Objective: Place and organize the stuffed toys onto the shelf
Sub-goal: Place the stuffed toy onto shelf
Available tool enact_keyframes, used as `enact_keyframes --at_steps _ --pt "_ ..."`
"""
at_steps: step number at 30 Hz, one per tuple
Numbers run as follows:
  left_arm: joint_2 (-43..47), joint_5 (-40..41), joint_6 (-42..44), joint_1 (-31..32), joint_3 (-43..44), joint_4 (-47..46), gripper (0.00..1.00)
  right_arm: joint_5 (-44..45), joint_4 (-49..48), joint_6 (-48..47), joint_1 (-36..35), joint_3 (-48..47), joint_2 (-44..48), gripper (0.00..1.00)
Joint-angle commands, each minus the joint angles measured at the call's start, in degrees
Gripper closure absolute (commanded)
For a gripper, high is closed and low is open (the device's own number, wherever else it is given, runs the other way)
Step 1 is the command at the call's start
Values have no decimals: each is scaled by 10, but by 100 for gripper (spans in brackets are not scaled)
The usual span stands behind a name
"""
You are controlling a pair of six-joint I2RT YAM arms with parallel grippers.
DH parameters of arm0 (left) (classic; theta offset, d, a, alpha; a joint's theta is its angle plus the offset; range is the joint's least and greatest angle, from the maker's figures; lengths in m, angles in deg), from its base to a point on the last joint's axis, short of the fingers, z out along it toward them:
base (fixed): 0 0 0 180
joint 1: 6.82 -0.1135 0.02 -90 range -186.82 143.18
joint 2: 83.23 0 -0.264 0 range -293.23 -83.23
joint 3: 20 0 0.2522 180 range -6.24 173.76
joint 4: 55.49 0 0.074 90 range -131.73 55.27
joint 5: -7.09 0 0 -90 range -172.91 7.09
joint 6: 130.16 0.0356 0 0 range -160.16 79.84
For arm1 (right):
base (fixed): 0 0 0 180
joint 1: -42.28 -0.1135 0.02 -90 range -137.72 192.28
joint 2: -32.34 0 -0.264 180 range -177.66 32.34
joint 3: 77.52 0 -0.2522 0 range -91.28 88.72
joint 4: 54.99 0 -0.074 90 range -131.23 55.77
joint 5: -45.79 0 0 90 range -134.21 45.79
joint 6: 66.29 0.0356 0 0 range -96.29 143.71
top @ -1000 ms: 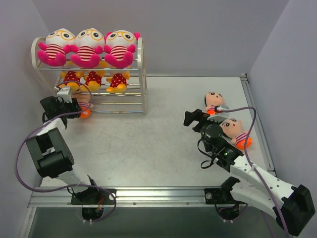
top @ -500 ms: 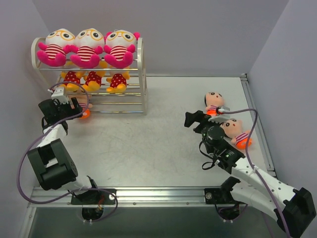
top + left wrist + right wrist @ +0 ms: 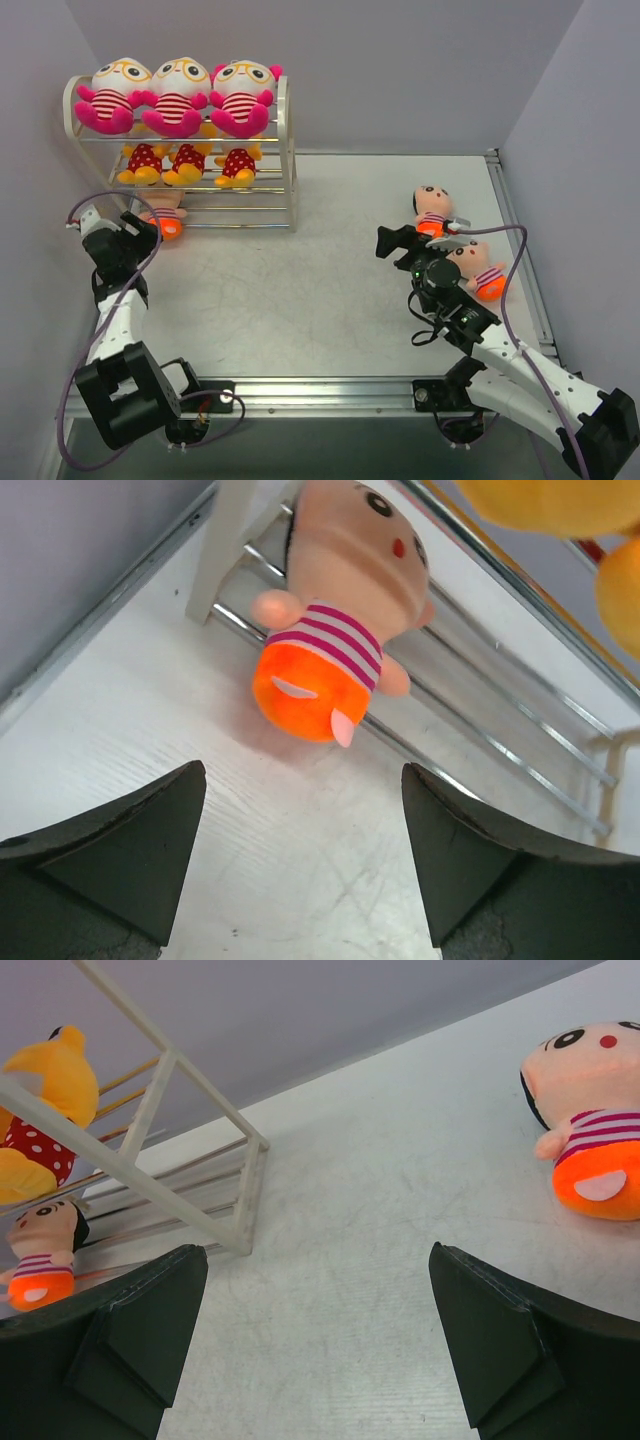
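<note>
The cream wire shelf point(image 3: 289, 150) stands at the far left. Three pink toys point(image 3: 180, 95) sit on its top tier. Three yellow toys in red dotted dresses point(image 3: 188, 160) sit on the middle tier. One peach-faced doll point(image 3: 165, 216) lies at the left of the bottom tier; in the left wrist view point(image 3: 335, 610) its orange pants hang over the front rod. My left gripper point(image 3: 138, 235) is open and empty just in front of it point(image 3: 302, 775). Two more peach dolls point(image 3: 432, 210) point(image 3: 476, 266) lie on the table at the right. My right gripper point(image 3: 393, 240) is open and empty beside them point(image 3: 318, 1252).
A metal rail point(image 3: 515, 230) edges the table on the right, close to the two loose dolls. Grey walls close in at left, back and right. The right wrist view shows the shelf's leg point(image 3: 243, 1200) and one loose doll point(image 3: 590, 1110).
My left gripper has drawn back from the shelf toward the near left, and the peach doll stays on the bottom tier. The right arm has shifted only slightly.
</note>
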Motion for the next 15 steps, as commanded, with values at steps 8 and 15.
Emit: enact_keyframes --at_steps 8,15 --pt "-35 113 -285 16 -58 -123 13 22 -24 -6 -7 5 13 0" --pt "-115 142 -285 51 -39 -181 13 31 -25 -10 -12 6 10 1"
